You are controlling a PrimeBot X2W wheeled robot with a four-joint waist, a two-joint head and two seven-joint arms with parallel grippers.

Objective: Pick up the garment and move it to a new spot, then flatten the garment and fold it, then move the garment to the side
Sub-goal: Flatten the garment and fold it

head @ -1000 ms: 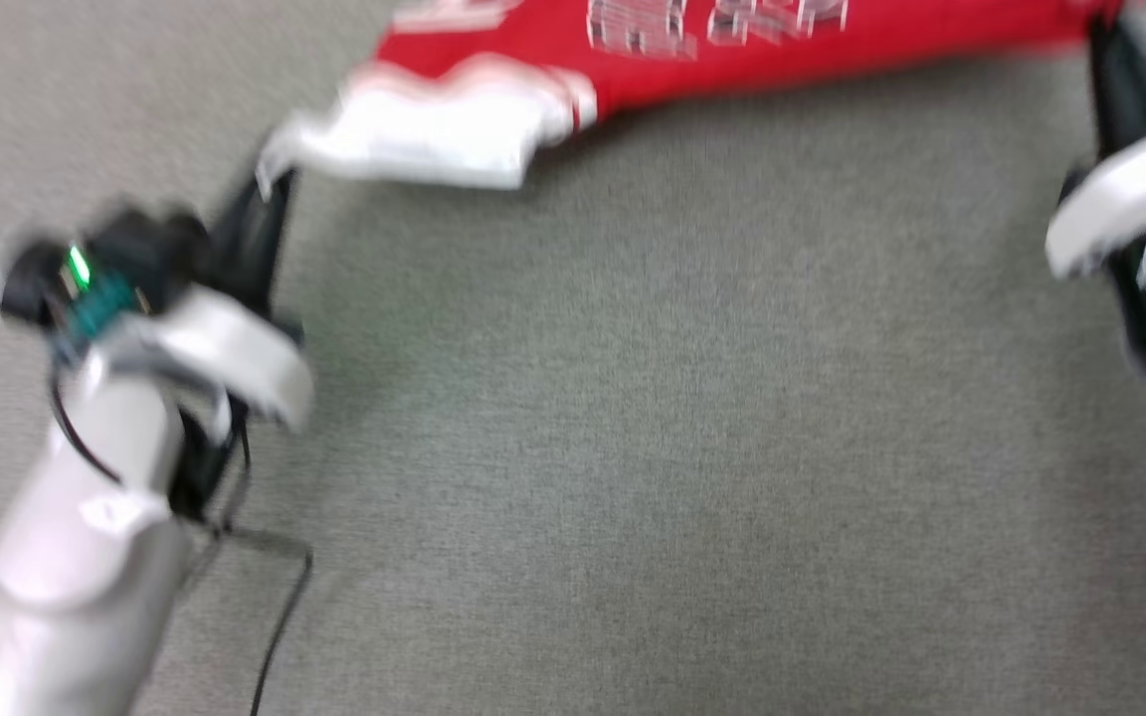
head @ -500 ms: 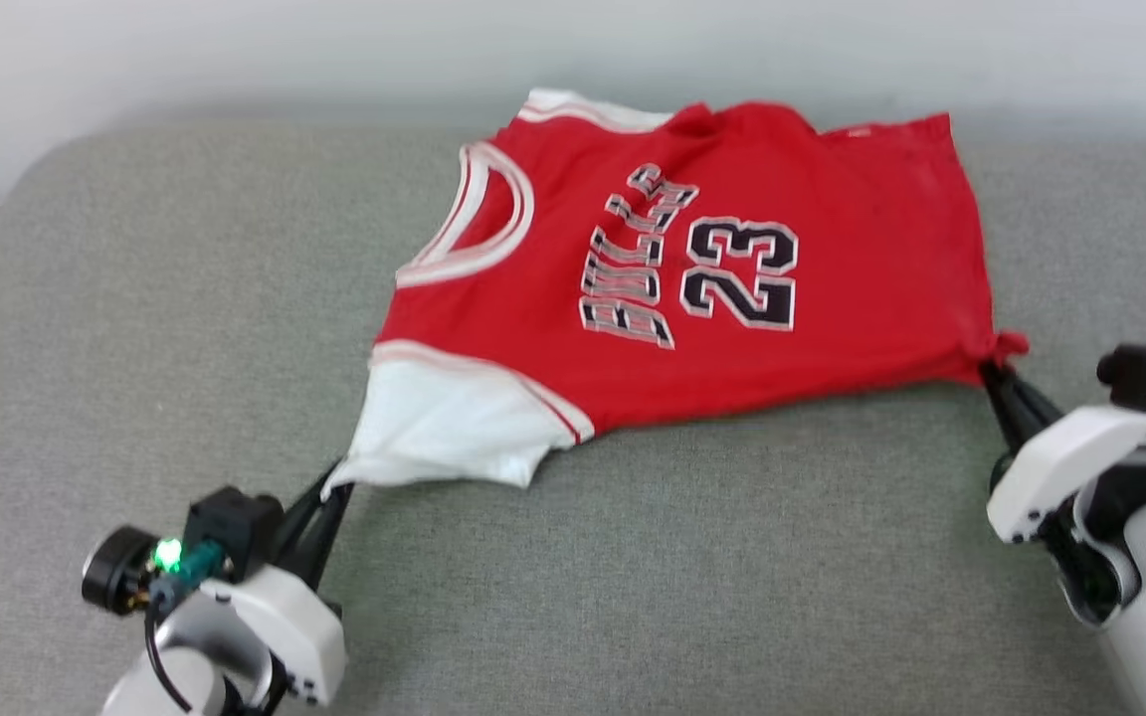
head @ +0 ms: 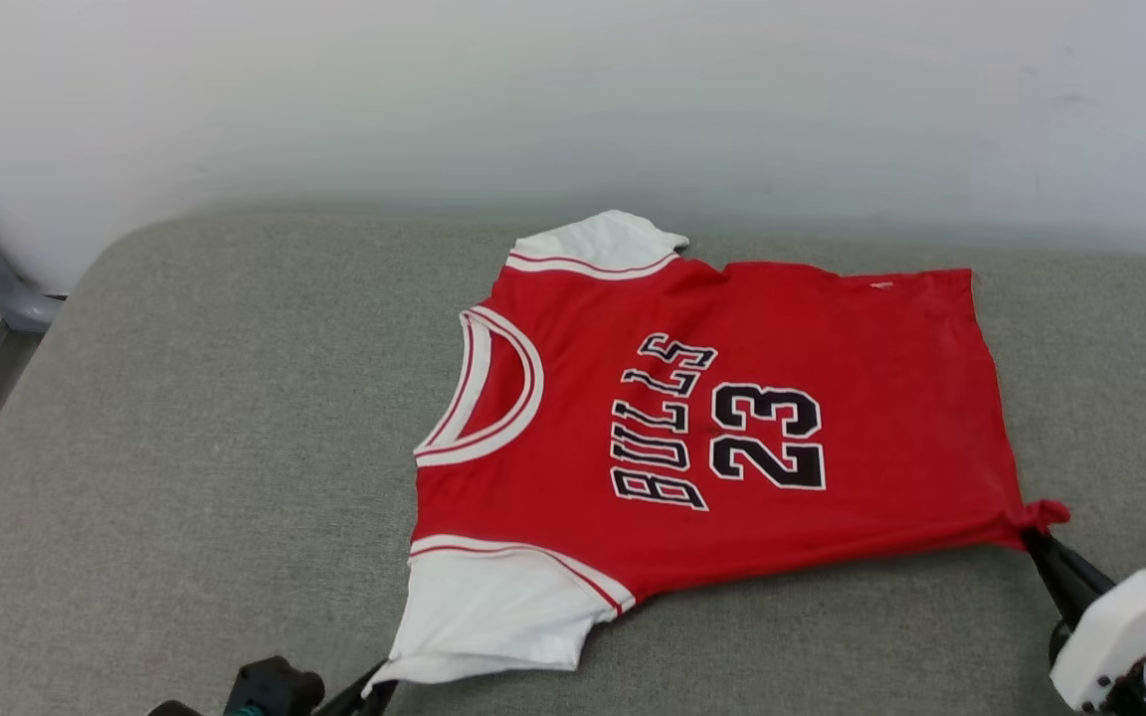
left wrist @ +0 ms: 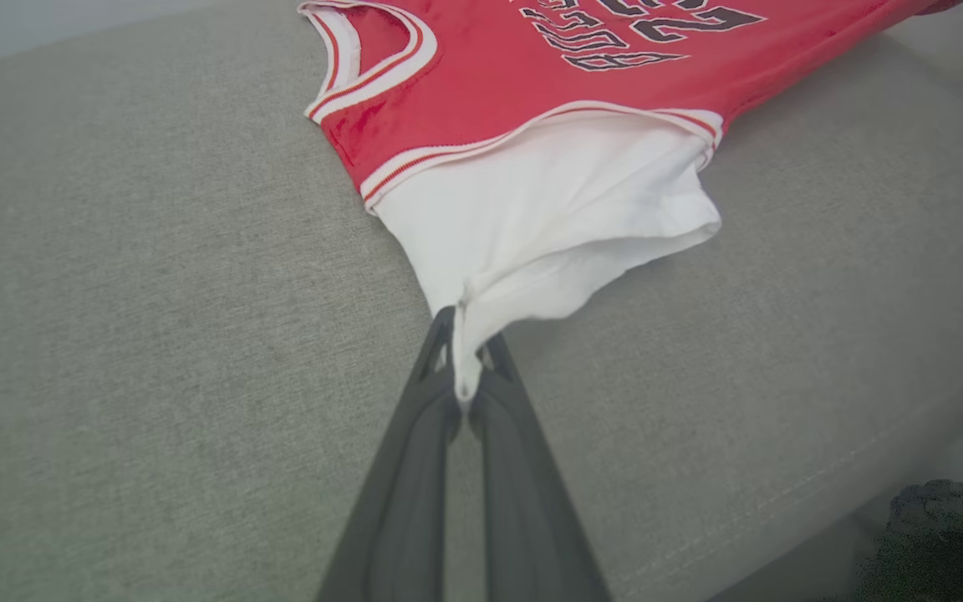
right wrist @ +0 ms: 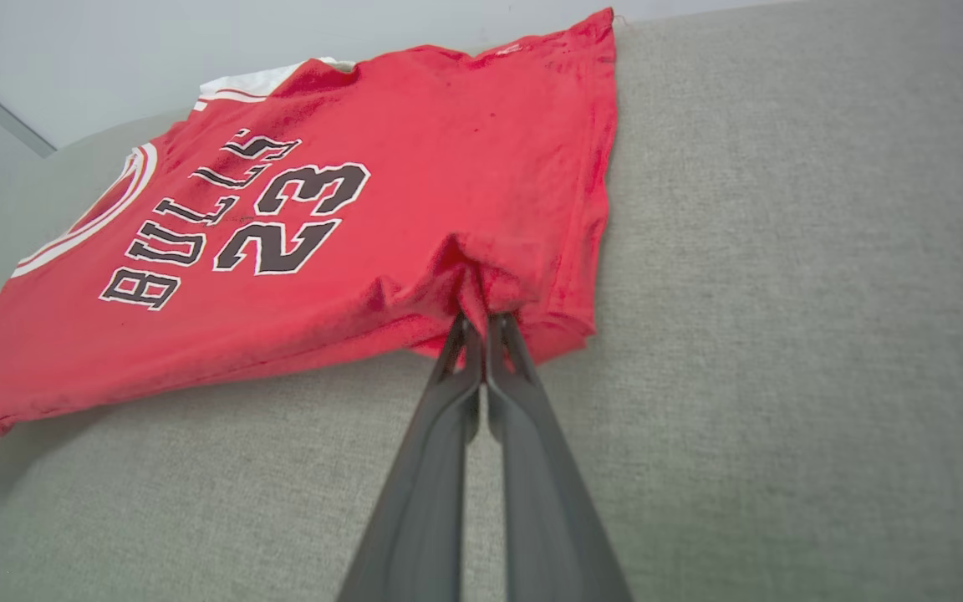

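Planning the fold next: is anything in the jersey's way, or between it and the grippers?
Nothing visible. The garment lies on the grey cushion; the left gripper pinches its white sleeve, the right gripper its red hem corner.

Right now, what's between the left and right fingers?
Head view: the red short-sleeved jersey T-shirt stretches between the left fingers and right fingers, both pinching it; nearer the robot, bare grey upholstered surface.

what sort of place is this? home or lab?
Probably an indoor room, home-like or a mock-up: the garment lies on a grey fabric cushion, like a sofa or bed, against a plain white wall.
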